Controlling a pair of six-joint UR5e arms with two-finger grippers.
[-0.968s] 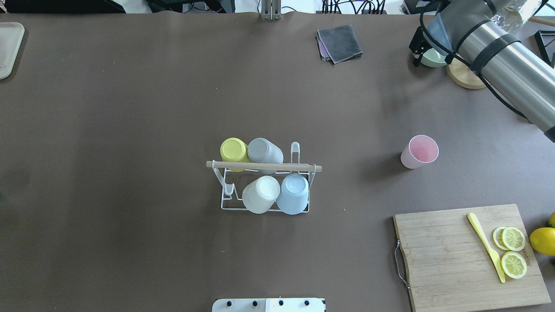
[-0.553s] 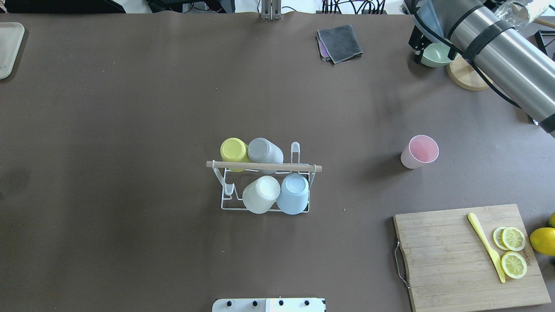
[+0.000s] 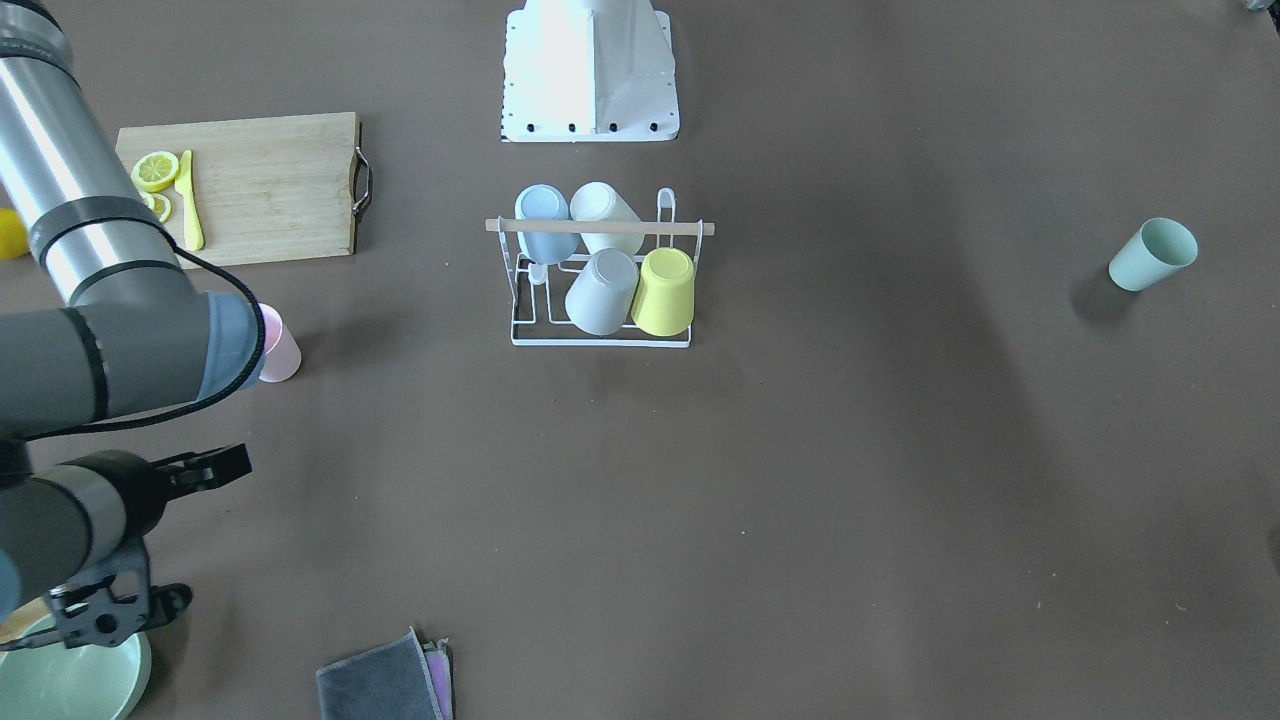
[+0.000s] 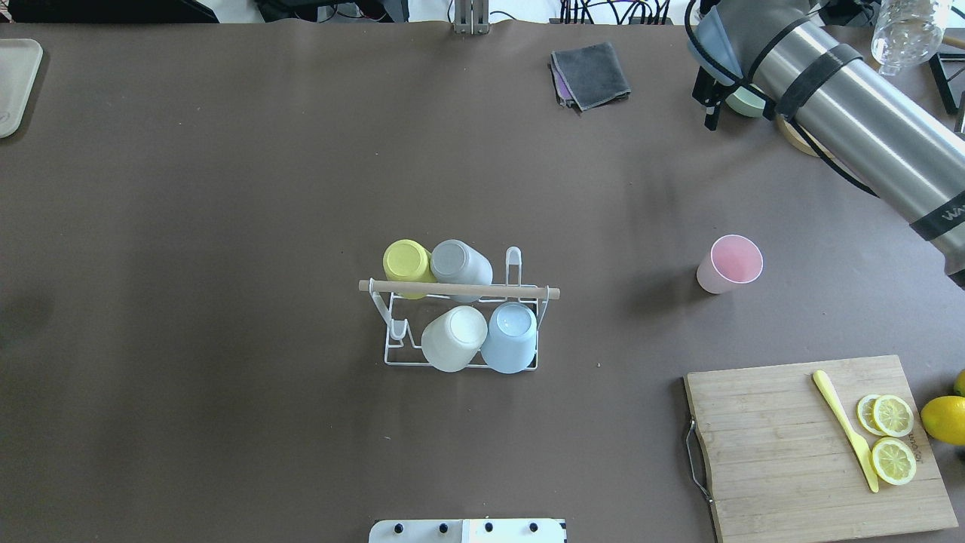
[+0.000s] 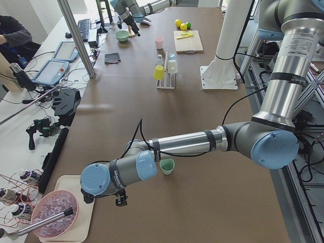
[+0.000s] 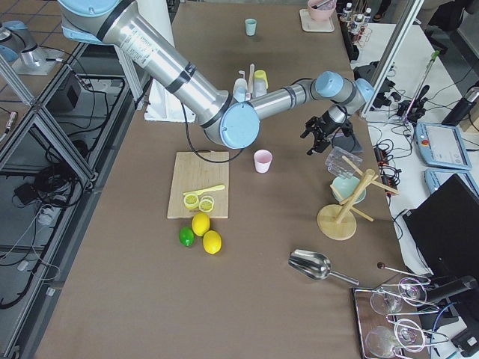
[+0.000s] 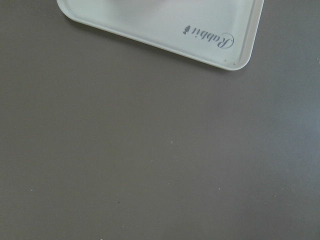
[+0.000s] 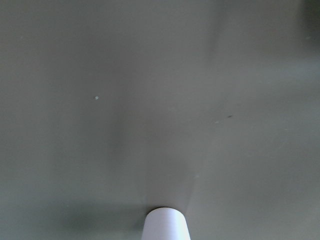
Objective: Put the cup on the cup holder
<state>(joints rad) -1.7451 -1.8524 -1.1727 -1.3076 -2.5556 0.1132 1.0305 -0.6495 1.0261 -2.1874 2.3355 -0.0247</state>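
Right claw (image 6: 316,142) hangs low at the table's far right corner, fingers pointing down. They're spread apart. Just beside it sits a pale green bowl (image 3: 70,685), and past the bowl, on the claw's right, a wooden stand (image 6: 337,222). Off to the claw's left, along the far edge, lies a folded grey cloth (image 4: 590,74).

Back toward the robot from the claw, there's the pink cup (image 4: 730,264): upright on the table, mouth up, well apart from the claw.

Further on, toward the robot and over to the claw's left, the rack (image 4: 460,289) stands mid-table, white wire with a wooden rod across the top. Four cups sit upside down on it: yellow cup (image 4: 407,260) and grey cup (image 4: 458,262) in the row nearer the claw, white cup (image 4: 454,338) and blue cup (image 4: 511,337) in the other. A bare prong shows beside the grey one, another beside the white.

On the robot's side of the pink cup is a cutting board (image 4: 791,445) with lemon slices (image 4: 893,437) and a yellow knife (image 4: 844,430).

Far across the table, a mint cup (image 3: 1152,254) stands upright just beside the left arm. Left claw (image 5: 120,199) sits well above the table near a tray (image 7: 220,35); it's spread.
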